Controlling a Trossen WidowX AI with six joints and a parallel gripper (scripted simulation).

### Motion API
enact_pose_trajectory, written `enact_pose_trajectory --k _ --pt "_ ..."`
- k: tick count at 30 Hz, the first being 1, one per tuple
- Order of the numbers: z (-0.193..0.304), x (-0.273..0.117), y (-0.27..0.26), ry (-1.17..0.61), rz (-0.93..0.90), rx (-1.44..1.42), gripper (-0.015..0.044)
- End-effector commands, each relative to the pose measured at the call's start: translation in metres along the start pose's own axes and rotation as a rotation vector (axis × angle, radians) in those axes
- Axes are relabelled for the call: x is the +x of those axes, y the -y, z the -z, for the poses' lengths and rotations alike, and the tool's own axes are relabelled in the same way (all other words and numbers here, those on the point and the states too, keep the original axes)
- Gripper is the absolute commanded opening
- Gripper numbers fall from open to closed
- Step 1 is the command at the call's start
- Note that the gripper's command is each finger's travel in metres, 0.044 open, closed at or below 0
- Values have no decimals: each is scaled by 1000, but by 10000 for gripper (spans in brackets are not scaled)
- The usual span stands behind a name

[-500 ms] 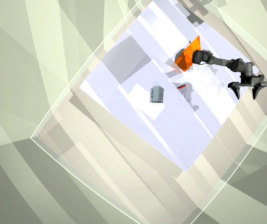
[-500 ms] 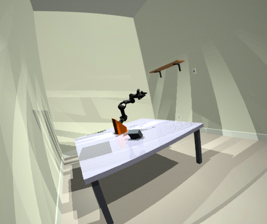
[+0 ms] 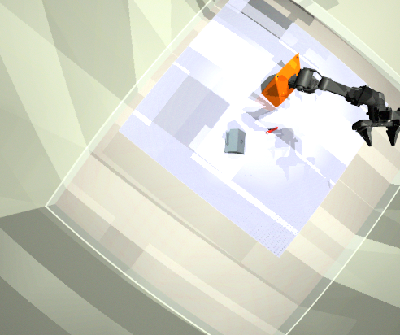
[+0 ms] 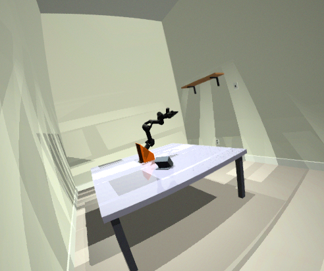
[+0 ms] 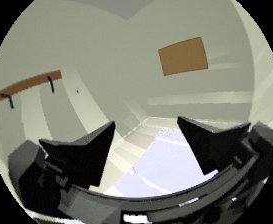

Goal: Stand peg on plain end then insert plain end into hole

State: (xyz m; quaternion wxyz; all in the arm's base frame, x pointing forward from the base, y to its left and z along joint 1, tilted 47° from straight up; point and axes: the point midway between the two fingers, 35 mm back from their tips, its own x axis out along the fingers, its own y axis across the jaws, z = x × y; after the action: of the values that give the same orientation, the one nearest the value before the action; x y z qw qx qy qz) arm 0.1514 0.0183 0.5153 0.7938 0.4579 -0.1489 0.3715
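Note:
The red peg lies on its side on the table. A small pale mark shows near its lower-left end in the top view. The peg cannot be made out in the exterior view or the wrist view. The grey block with the sloped panel stands near the peg, and its small dark hole shows in the top view. My gripper is wide open and empty, raised high above the table and well away from the peg and panel.
An orange wedge-shaped block stands on the table close to the arm's base, behind the peg and grey block. A brown wall shelf hangs far off. The wrist view looks mostly at walls, with part of the table low between the fingers.

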Motion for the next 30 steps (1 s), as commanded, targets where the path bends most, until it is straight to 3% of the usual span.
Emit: enact_pose_trajectory --k 1,30 --pt "-2 -2 -16 38 -28 -52 440" --pt "67 -2 -121 119 -273 -535 440"
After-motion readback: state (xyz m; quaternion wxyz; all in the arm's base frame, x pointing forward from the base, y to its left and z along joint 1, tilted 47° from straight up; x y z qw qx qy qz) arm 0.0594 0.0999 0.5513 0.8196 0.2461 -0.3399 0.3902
